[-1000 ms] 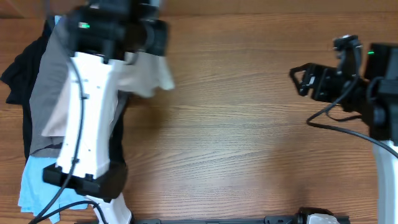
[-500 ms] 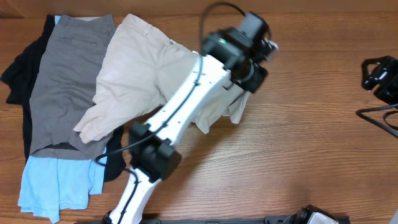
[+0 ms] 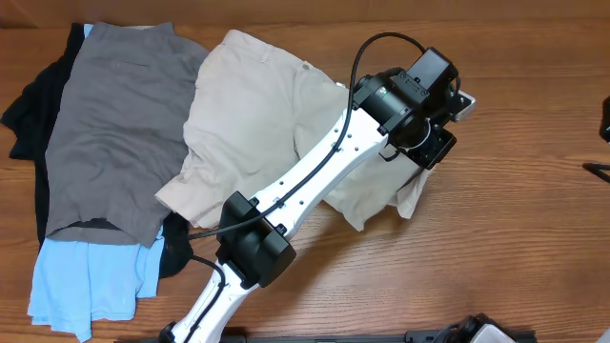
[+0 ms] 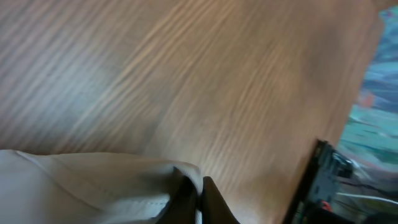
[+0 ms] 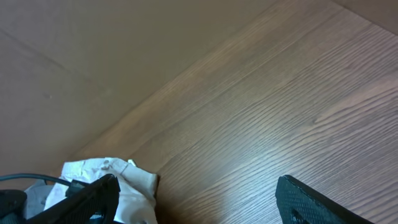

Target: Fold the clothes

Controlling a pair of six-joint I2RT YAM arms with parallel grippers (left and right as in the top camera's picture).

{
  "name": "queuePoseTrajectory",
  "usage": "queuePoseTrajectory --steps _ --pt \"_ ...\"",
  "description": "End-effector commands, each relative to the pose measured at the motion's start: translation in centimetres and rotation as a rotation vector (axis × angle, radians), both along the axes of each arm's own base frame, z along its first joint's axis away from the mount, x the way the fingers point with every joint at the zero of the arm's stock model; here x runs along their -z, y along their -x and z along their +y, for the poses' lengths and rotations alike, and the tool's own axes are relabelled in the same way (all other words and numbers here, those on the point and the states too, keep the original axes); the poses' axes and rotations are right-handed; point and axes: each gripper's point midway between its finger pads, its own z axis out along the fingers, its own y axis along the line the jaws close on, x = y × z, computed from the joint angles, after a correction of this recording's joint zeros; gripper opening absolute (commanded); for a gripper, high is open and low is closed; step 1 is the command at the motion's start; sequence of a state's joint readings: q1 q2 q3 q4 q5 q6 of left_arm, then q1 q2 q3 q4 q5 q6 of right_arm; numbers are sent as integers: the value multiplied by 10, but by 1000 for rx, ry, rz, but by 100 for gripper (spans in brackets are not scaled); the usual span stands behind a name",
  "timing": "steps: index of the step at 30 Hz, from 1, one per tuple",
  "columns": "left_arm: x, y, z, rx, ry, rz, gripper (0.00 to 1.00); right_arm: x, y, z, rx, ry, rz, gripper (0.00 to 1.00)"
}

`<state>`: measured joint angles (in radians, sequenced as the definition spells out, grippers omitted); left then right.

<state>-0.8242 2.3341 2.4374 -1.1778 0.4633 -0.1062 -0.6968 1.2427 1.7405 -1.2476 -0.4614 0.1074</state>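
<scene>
The pale beige shorts [image 3: 257, 124] lie partly spread across the table's back middle, their left side overlapping the pile of other garments. My left gripper [image 3: 427, 145] is shut on the shorts' right edge and holds it lifted a little above the wood. In the left wrist view the jaws [image 4: 196, 194] pinch a fold of the beige cloth [image 4: 93, 180]. My right gripper [image 5: 199, 199] is open and empty over bare wood at the far right. A corner of the beige shorts [image 5: 134, 180] shows in the right wrist view.
Larger grey shorts [image 3: 114, 124] lie at the left on a black garment [image 3: 27, 114] and a light-blue garment [image 3: 86, 286]. My left arm [image 3: 305, 181] stretches diagonally over the beige shorts. The table's back edge runs along the top.
My left gripper has swung right, dragging the beige shorts off the pile toward the table's middle. My right arm has pulled back to the right, almost out of the overhead view.
</scene>
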Motion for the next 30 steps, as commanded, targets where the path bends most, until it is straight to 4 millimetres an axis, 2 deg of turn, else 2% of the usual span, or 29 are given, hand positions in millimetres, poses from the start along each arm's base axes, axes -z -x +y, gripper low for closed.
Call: queuePoseTrajectory --steps 1,2,3,5,7,8,10,11,12,14,15,16,18,19,20,22,23,28,30 --pt "-33 26 -15 75 100 23 4 -17 3 1 -9 17 -53 85" --pt "-38 29 -15 84 103 15 5 -17 3 0 -7 16 -54 85" --pt "-46 32 -14 101 112 -5 18 -17 3 -1 -4 16 -54 85" --pt "-62 33 -11 112 129 -40 58 -17 3 -1 -2 16 -54 85" --pt "-86 26 -3 80 137 -109 92 -17 3 -1 -3 16 -54 85" --pt "-96 21 3 58 135 -142 99 -17 3 -1 -3 16 -54 85" --pt "-126 10 24 -1 144 -214 100 -16 4 -1 -5 12 -51 85" --pt "-148 1 45 -45 160 -245 100 -16 2 3 -25 0 -55 85" --pt "-157 -3 56 -71 167 -252 100 -15 1 5 -42 -12 -57 85" --pt "-182 -18 98 -170 177 -263 100 -12 -3 11 -83 -26 -53 85" --pt "-187 -24 114 -203 172 -269 100 -10 -5 13 -99 -37 -47 85" --pt "-193 -35 140 -267 150 -281 100 -6 -9 18 -126 -49 -38 85" --pt "-193 -51 178 -365 100 -292 100 1 -17 29 -194 -47 -18 85" --pt "-187 -65 216 -459 30 -290 100 9 -27 42 -264 -47 9 85" --pt "-177 -74 244 -513 -28 -274 100 19 -36 57 -341 -40 36 85" --pt "-165 -80 267 -548 -86 -247 100 38 -51 79 -434 -39 100 85" --pt "-157 -84 277 -555 -111 -231 100 58 -63 93 -479 -36 175 85" --pt "-139 -96 295 -598 -183 -210 100 120 -91 139 -610 -19 383 83" --pt "-131 -101 304 -623 -218 -205 100 145 -101 154 -648 0 456 80"
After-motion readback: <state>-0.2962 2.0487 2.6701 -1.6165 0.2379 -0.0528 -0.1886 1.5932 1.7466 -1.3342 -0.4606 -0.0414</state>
